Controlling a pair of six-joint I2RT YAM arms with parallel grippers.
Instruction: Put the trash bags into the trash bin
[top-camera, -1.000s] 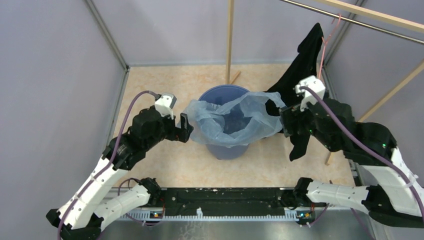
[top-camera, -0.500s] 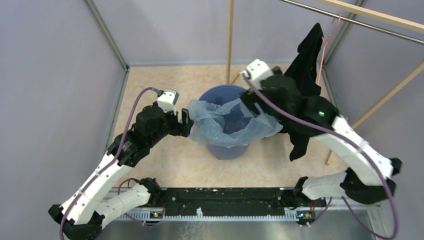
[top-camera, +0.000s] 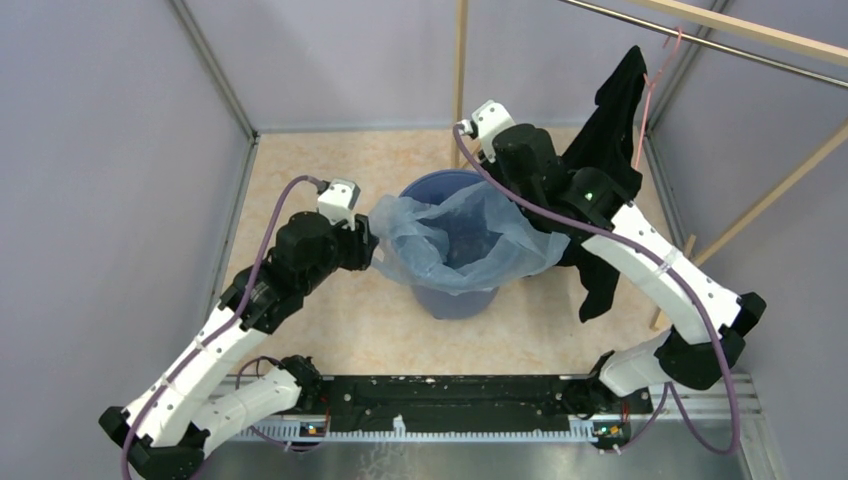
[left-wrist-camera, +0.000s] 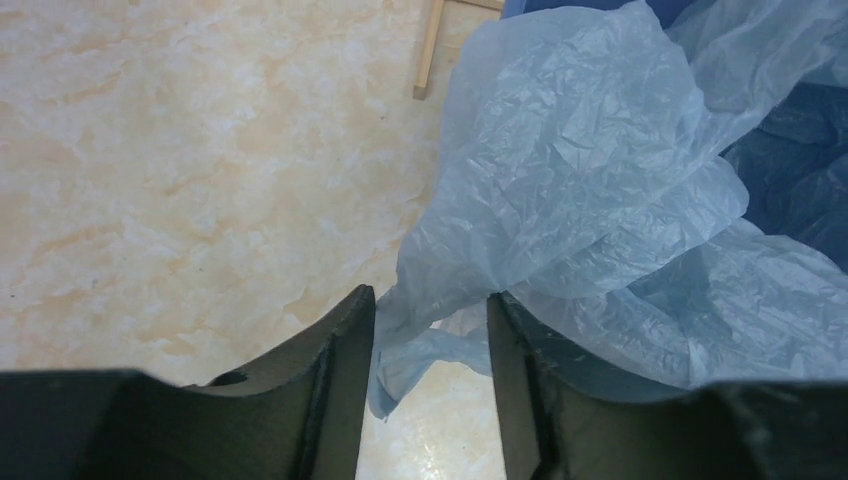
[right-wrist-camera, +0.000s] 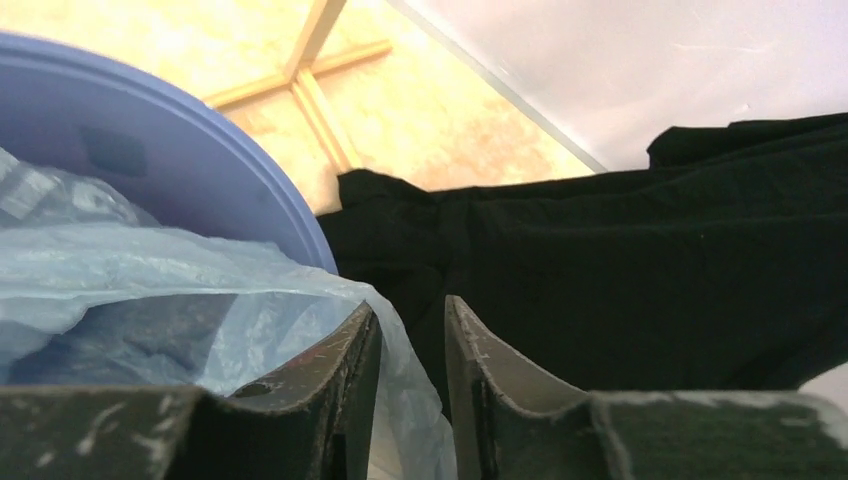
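Note:
The light-blue trash bag (top-camera: 450, 235) lies spread over the mouth of the blue trash bin (top-camera: 456, 300), its edges hanging outside the rim. My left gripper (left-wrist-camera: 430, 300) is at the bag's left edge. Its jaws stand apart, with a crinkled fold of the bag (left-wrist-camera: 590, 170) hanging between them. My right gripper (right-wrist-camera: 410, 310) reaches down at the bin's far right rim (right-wrist-camera: 200, 150). Its jaws are narrowly apart, with a thin film of the bag (right-wrist-camera: 400, 350) draped in the gap. In the top view the right fingertips are hidden under the arm.
A black garment (top-camera: 610, 130) on a pink hanger (top-camera: 655, 75) hangs from a rail right of the bin, close behind my right gripper (top-camera: 525, 205). A wooden post (top-camera: 460, 70) stands behind the bin. Grey walls enclose the tan floor (top-camera: 330, 170).
My right arm has swung from the bin's right side up and over to its far right rim. Both grippers' jaws have narrowed. My left gripper has edged in onto the bag's left edge.

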